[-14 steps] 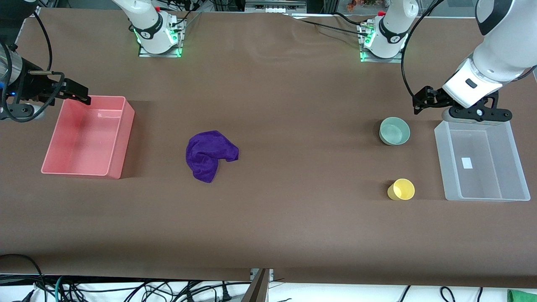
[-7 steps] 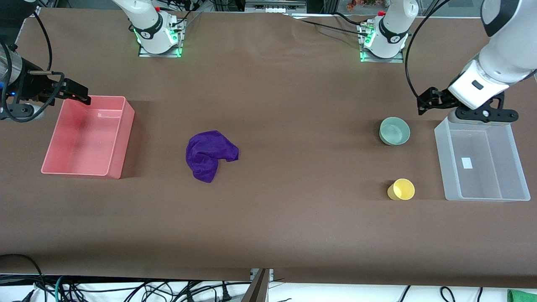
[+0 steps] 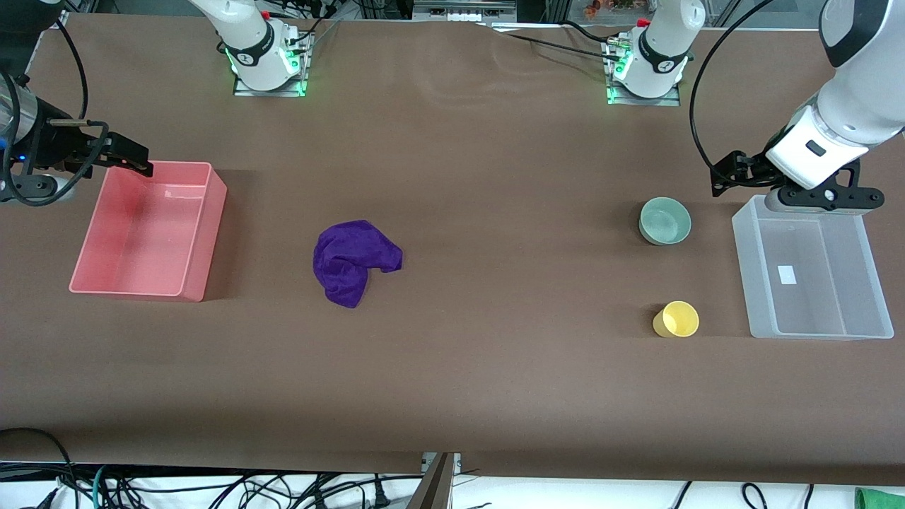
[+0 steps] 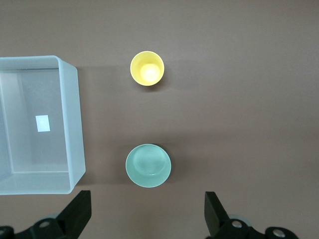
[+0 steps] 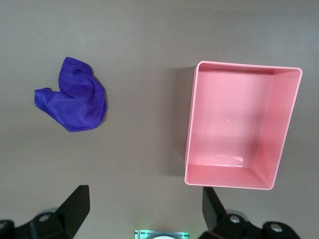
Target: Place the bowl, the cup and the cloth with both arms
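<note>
Overhead, a wide table (image 3: pixel 495 177) covered in smooth matte brown sheeting is filling nearly the whole front view, with faint ripples showing in the covering between the two green-lit arm bases. A tangle of black cables (image 3: pixel 212 488) is lying on white along the edge nearest the front camera. The soft deep-purple fuzzy cloth (image 3: pixel 353 261) is sitting crumpled toward the right arm's end, beside the open-topped pink plastic bin (image 3: pixel 205 240). Toward the left arm's end, the small round sage-green glossy bowl (image 3: pixel 665 220) is standing upright, and the plain yellow handleless cup (image 3: pixel 676 319) is sitting nearer to the front camera than it, well apart — both beside the clear plastic bin (image 3: pixel 742 283), which is carrying a small white label on its floor. The left gripper (image 4: pixel 147 211) is hanging over the table just by the clear bin's end wall, its black fingers spread wide and holding nothing. The right gripper (image 5: pixel 144 206) is hovering beside the pink bin — likewise standing wide apart and empty.
</note>
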{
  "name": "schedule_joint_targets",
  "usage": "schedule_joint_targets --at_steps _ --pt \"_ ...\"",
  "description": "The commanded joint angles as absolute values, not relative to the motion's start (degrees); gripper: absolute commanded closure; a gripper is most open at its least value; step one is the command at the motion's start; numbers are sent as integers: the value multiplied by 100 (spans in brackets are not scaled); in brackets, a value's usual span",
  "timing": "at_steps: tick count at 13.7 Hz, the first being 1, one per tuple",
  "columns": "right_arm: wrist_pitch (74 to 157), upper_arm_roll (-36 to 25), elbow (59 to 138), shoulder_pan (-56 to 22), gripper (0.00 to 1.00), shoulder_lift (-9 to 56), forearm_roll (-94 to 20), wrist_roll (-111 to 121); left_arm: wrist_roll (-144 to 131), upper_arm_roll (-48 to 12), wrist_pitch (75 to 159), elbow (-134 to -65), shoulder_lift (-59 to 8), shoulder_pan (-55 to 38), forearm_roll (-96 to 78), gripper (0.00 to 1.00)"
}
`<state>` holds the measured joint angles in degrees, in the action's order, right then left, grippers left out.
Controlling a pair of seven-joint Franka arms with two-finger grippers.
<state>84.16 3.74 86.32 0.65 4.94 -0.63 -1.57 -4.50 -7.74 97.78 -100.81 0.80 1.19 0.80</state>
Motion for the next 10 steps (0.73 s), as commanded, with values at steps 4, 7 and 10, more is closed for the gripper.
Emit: schedule_joint_targets --at_steps 4,7,10 --pt "8402 396 8534 114 0 527 -105 -88 -457 -800 9703 -9835 -193 132 220 0" --pt "8402 404 8534 105 0 527 -114 -88 -440 -756 9712 -9669 -430 219 220 0" --pt "8402 413 8534 97 0 536 -114 -97 -186 -747 9650 -9685 -597 351 220 0"
